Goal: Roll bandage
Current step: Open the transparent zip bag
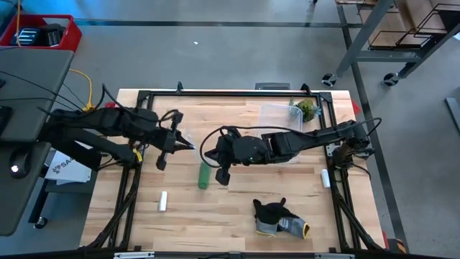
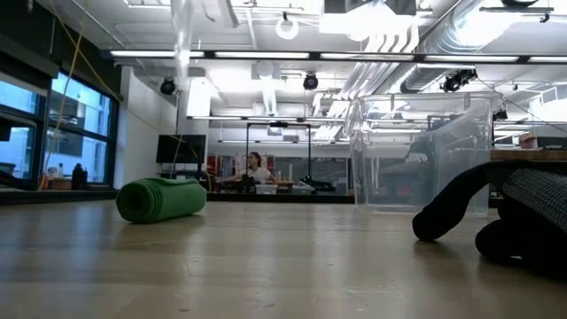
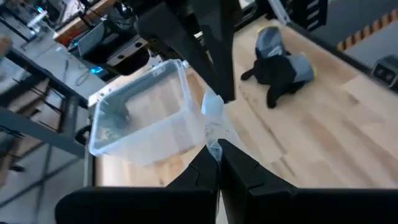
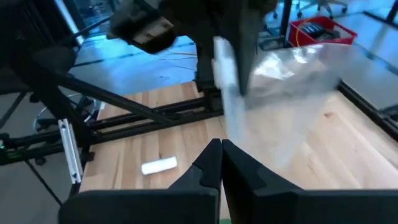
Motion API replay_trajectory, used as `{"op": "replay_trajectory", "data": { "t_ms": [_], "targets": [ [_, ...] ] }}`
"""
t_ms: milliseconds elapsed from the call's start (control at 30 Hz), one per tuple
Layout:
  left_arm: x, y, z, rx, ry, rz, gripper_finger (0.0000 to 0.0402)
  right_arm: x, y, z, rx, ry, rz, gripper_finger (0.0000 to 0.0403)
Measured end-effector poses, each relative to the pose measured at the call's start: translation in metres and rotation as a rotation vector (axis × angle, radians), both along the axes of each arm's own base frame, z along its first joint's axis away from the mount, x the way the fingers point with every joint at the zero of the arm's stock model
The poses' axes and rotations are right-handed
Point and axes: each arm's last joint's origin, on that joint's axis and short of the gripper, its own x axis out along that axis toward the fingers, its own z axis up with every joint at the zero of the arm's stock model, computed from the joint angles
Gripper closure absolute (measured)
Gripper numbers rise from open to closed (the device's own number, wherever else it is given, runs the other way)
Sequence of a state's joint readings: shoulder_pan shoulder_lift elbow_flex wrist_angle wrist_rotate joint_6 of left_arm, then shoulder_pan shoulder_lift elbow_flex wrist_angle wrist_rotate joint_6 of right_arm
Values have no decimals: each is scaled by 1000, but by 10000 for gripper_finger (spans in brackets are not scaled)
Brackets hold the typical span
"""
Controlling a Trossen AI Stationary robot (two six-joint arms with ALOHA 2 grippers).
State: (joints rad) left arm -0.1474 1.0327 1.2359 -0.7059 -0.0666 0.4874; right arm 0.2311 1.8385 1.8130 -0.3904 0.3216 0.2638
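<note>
Green bandage [image 1: 205, 175] lies as a compact roll on the counter [image 1: 230, 216], its long axis running near to far in the high view. Right gripper [image 1: 222, 177] sits just beside it, jaws shut and holding a scrap of clear film; this arm is nearer. Left gripper [image 1: 188, 146] hangs farther off, jaws closed on the same scrap of clear film [image 3: 214, 118].

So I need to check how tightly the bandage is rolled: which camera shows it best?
The low view: the bandage lies close and side-on as a compact green roll, nothing in front. The high view shows it small, from above, beside the right tool. The right wrist view shows only a sliver of it at the bottom edge; the left wrist view doesn't show it.
</note>
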Motion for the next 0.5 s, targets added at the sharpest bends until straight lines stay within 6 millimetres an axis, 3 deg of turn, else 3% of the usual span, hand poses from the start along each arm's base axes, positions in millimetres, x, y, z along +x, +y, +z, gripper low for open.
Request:
{"op": "replay_trajectory", "data": {
  "t_ms": [233,500],
  "targets": [
    [13,-10,5,119,8,-20,401,0,-1,-1,-34,7,-4,403],
    [7,-15,15,171,50,-12,401,-2,1,3,-59,-5,25,403]
  ]
}}
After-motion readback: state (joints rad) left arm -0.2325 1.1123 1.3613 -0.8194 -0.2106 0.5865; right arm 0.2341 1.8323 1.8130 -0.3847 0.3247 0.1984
